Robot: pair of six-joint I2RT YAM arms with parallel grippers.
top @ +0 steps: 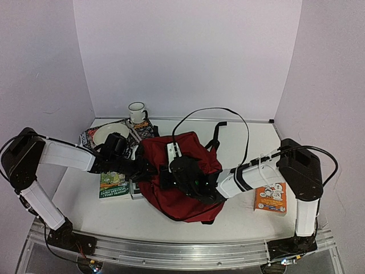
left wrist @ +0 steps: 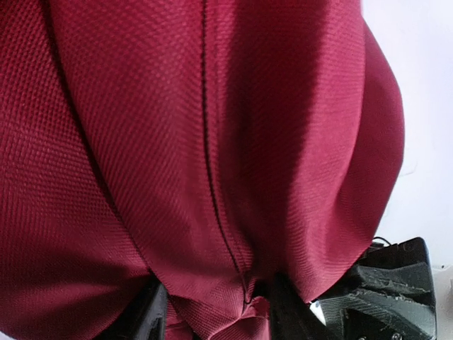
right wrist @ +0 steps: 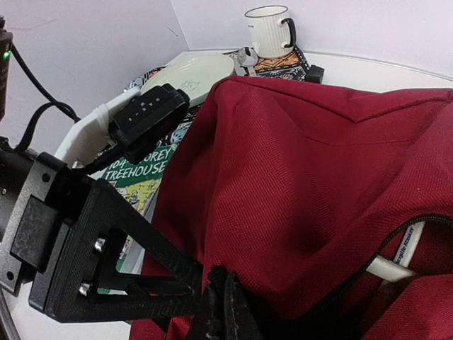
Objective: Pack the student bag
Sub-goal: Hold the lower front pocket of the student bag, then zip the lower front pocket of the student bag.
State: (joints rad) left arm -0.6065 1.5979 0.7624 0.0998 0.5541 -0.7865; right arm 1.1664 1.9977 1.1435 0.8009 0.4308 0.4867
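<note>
Left fingers: I read them as closed on the left side of the bag. The left wrist view shows a fold of dark red cloth bunched between the two black tips.
Green book: lies flat on the table, under the left arm and just beside the bag's left edge. I can read "Treehouse" on its cover in the right wrist view.
White plate: sits beyond the green book, toward the far left corner, on patterned covers.
Mug: stands upright near the far edge of the table, just behind the plate.
Student bag: lies slumped at mid-table between the two arms, with its black straps trailing toward the far side. In the right wrist view I see the zip partly open, with pale lining and a label showing inside.
Right fingers: drawn together on the red cloth, gripping the bag just beside the zip opening.
Orange book: lies flat on the table at the right, next to the right arm's upright link and apart from the bag.
</note>
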